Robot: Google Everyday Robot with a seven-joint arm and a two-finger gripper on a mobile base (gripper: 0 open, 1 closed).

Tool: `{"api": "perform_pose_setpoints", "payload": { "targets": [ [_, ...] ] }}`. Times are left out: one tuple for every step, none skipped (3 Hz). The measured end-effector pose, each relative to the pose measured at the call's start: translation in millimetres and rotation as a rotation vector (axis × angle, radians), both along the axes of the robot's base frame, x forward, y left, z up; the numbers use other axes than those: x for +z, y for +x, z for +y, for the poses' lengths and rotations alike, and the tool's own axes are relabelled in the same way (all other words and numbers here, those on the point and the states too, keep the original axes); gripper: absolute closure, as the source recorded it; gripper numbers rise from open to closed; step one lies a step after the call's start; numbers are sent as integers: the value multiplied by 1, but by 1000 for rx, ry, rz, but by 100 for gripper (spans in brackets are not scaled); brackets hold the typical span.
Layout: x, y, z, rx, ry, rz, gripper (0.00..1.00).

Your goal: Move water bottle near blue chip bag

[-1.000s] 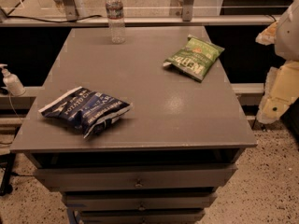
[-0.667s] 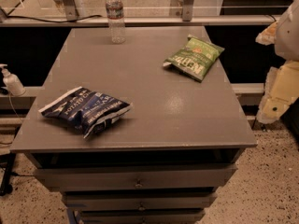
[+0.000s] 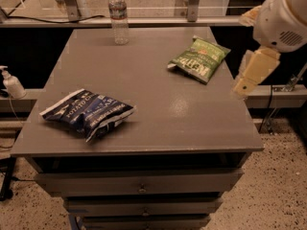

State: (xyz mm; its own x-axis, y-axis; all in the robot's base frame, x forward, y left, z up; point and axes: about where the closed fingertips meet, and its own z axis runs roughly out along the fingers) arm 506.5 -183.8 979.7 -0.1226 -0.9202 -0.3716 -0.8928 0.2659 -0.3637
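The water bottle (image 3: 118, 16) is clear with a white cap and stands upright at the far left of the grey table (image 3: 158, 123). The blue chip bag (image 3: 88, 113) is dark navy with white "POTATO" lettering and lies at the table's front left, far from the bottle. My gripper (image 3: 248, 74) hangs at the end of the white arm, over the table's right edge. It is well away from both the bottle and the blue bag and holds nothing that I can see.
A green chip bag (image 3: 199, 59) lies at the table's right, close to my gripper. A small white pump bottle (image 3: 12, 84) stands on a ledge left of the table. Drawers (image 3: 141, 183) sit under the tabletop. A rail runs behind the table.
My arm and gripper have shifted left and back, from beside the table to over its right edge. The bottle and both bags have not moved.
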Motion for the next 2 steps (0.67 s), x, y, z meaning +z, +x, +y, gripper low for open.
{"api": "perform_pose_setpoints", "payload": {
  "targets": [
    [8,60,30,54,109,-115,0],
    [9,114,64,75,214,-207,0]
  ]
}}
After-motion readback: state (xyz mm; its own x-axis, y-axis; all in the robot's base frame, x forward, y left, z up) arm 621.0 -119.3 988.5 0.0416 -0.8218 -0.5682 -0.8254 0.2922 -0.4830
